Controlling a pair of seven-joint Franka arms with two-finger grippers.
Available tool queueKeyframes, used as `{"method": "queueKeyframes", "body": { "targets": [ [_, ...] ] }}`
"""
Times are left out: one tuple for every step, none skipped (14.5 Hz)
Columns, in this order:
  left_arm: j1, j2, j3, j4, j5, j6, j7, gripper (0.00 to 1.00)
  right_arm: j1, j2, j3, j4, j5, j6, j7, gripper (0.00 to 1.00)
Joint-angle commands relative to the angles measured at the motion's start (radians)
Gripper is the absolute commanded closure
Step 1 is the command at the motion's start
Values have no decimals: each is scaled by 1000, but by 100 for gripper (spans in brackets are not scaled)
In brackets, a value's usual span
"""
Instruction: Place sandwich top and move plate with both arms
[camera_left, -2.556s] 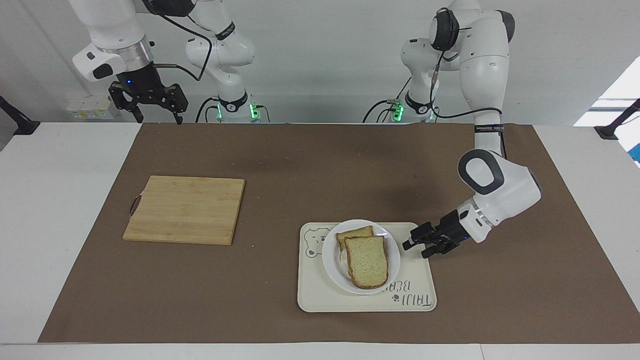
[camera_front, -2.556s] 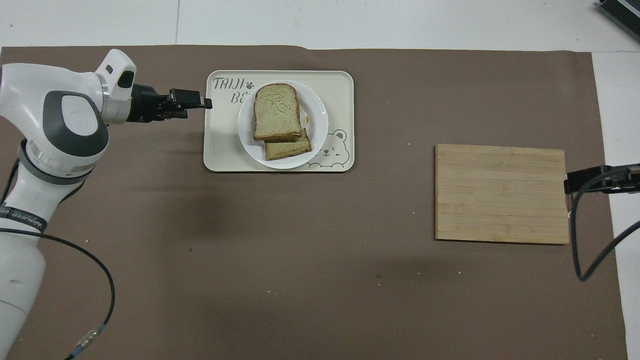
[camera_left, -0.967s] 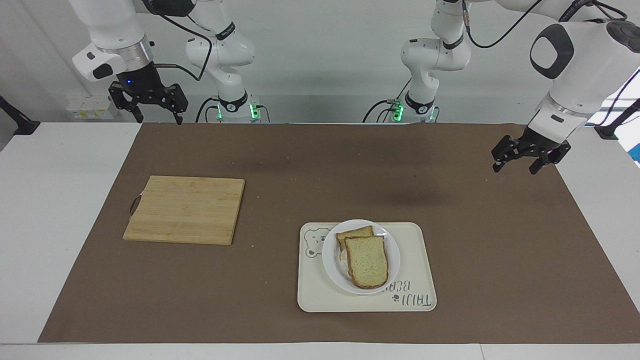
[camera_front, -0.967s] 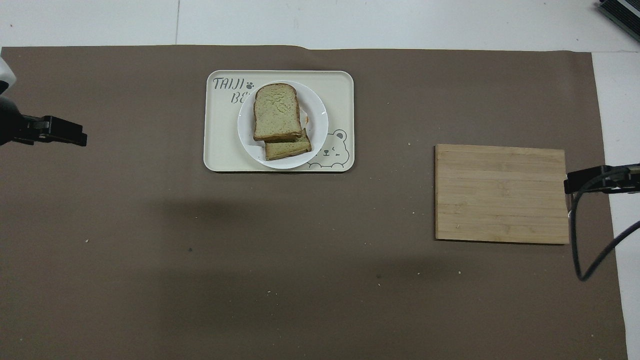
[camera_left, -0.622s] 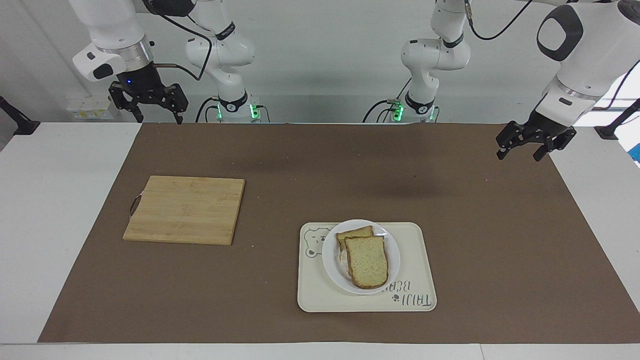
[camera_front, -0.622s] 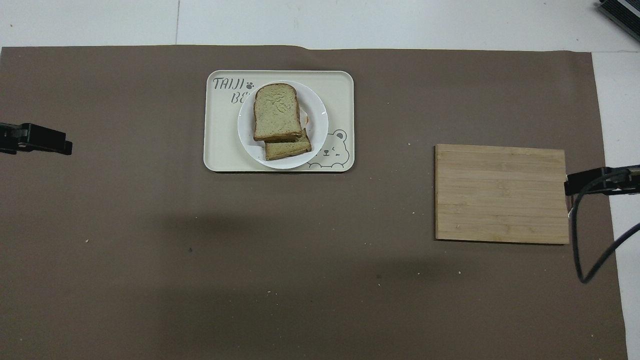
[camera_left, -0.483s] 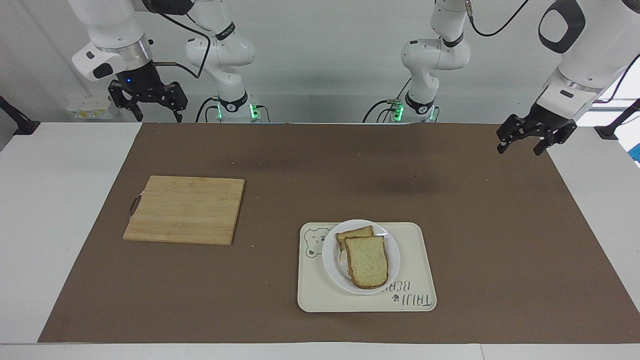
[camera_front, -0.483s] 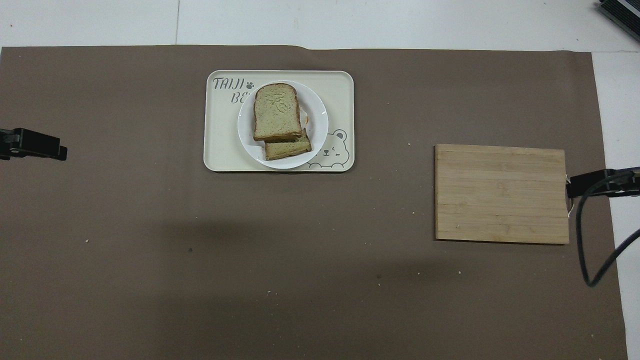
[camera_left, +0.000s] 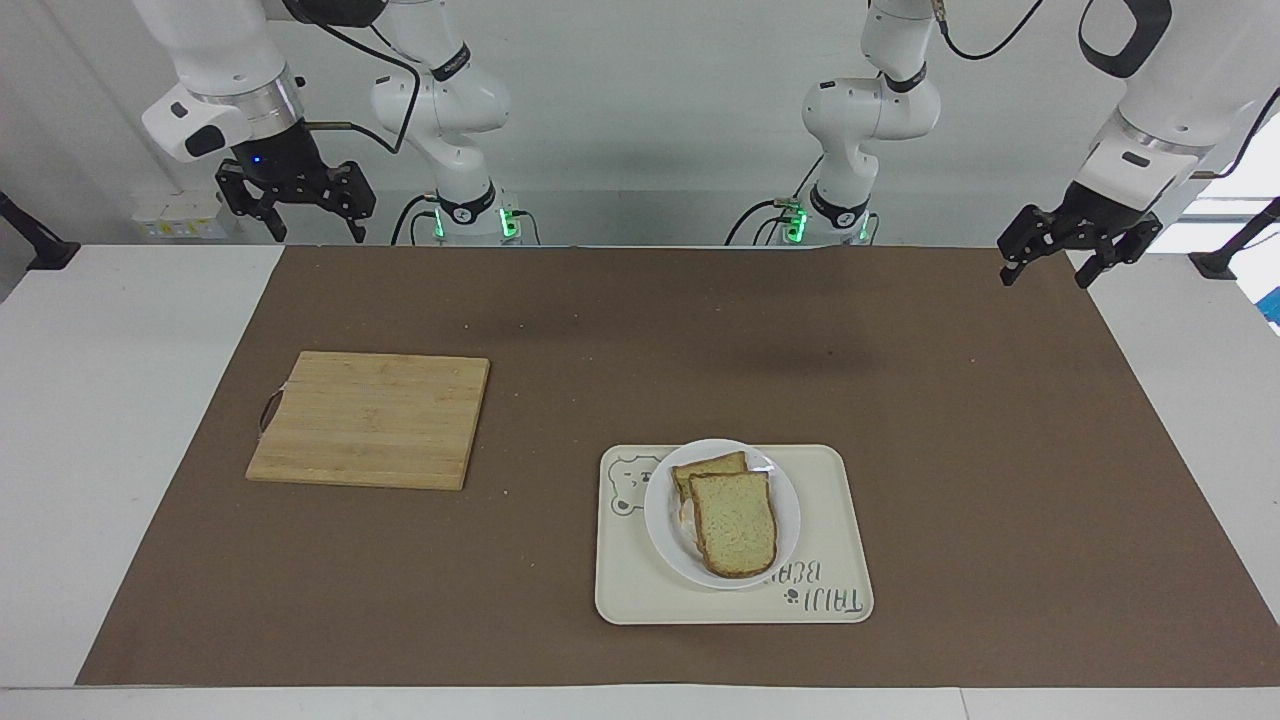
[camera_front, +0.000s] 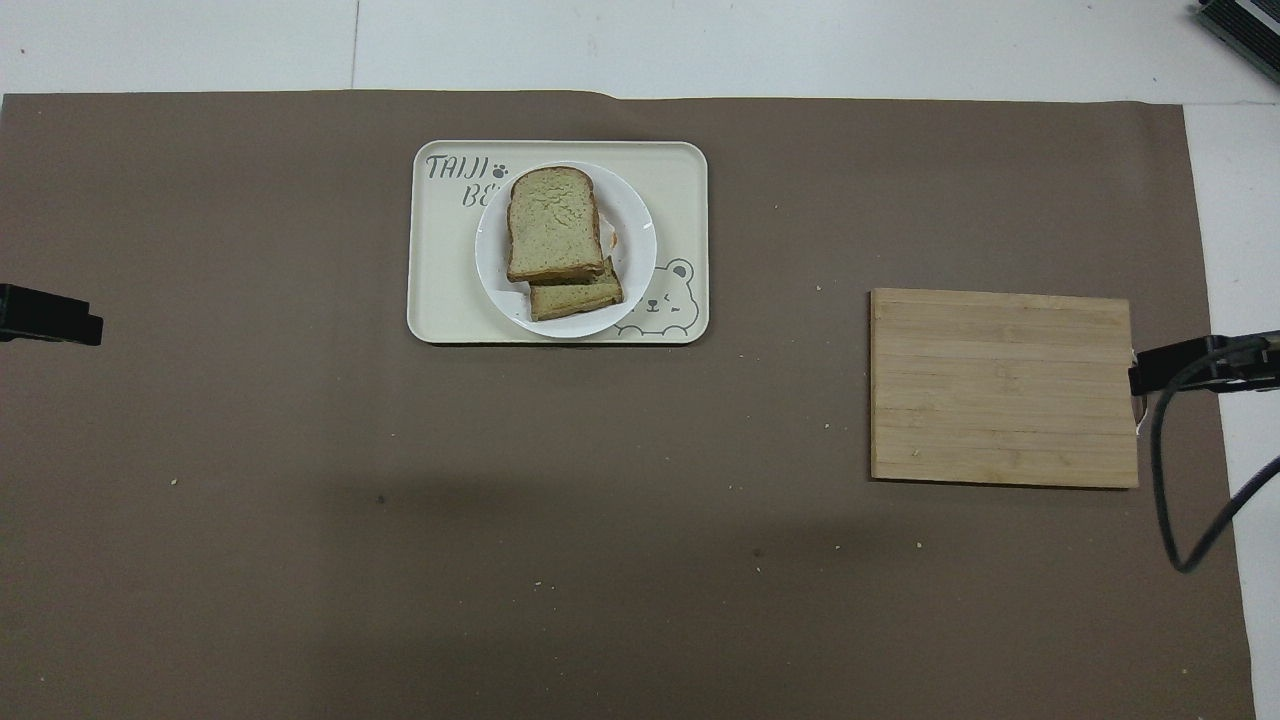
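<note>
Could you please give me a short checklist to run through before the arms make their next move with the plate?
1. Sandwich top lies on the lower slice, shifted off it: ok.
2. Plate sits on the tray: ok.
3. Left gripper, raised over the mat's edge, open and empty: ok.
4. Right gripper, raised at its own end, open and empty: ok.
5. Cutting board bare, away from the tray: ok.
</note>
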Motion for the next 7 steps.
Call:
{"method": "queueKeyframes", "body": {
  "targets": [
    [20, -16, 1, -8, 18, -27, -7, 0, -8, 9, -2, 17, 23, -9, -26, 0],
    [20, -16, 2, -8, 19, -29, -6, 0, -8, 8, -2, 15, 23, -9, -26, 0],
    [23, -16, 2, -8, 19, -35, -6, 0, -10, 8, -2, 15, 23, -9, -26, 0],
    [25, -14, 2, -2, 21, -47, -6, 0, -8, 6, -2, 15, 23, -9, -24, 0],
    [26, -14, 1, -3, 21, -55, -4, 0, -10, 6, -2, 15, 23, -9, -24, 0],
    [25, -16, 1, -3, 18, -67, -6, 0, -10, 6, -2, 15, 23, -9, -26, 0],
    [25, -16, 1, -3, 15, -65, -7, 0, -8, 6, -2, 14, 23, -9, -24, 0]
  ]
}}
